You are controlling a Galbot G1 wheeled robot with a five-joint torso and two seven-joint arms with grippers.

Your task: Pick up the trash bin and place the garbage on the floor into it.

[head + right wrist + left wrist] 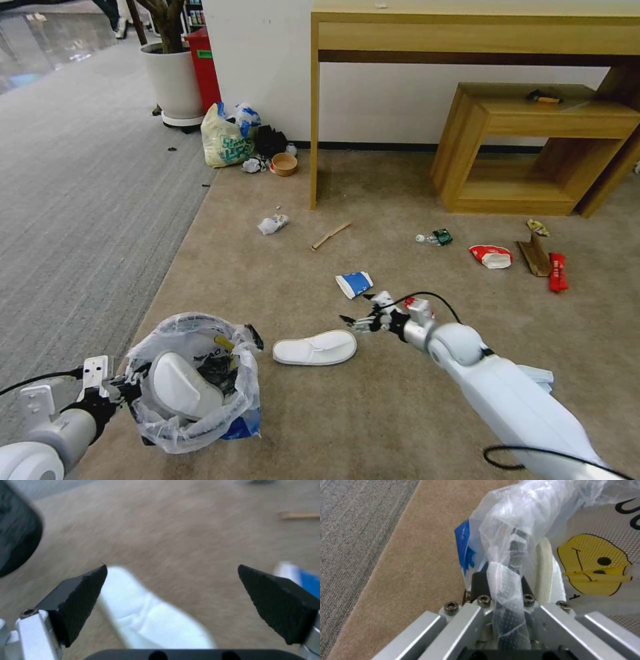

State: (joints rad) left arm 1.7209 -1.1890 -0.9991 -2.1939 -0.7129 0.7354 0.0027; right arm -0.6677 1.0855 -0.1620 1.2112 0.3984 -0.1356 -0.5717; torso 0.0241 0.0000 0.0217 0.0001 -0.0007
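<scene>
The trash bin [200,407], whitish with a crinkly plastic liner, hangs tilted at the lower left and holds one white slipper [180,390]. My left gripper [128,390] is shut on its rim; the left wrist view shows the fingers [480,580] pinching rim and liner [520,530]. A second white slipper [315,348] lies on the beige floor [400,413]. My right gripper [353,324] hovers open just above its toe end; in the right wrist view the slipper [150,615] lies beneath the spread fingertips [83,597]. A blue-white paper cup [353,283] sits just beyond.
Farther out lie a wooden stick [331,235], crumpled paper [272,224], plastic bottle [433,237], red-white bowl [491,255], cardboard [533,255] and red wrapper [557,272]. A wooden desk [467,33] and low shelf [533,153] stand behind, a yellowish bag [225,143] by the wall.
</scene>
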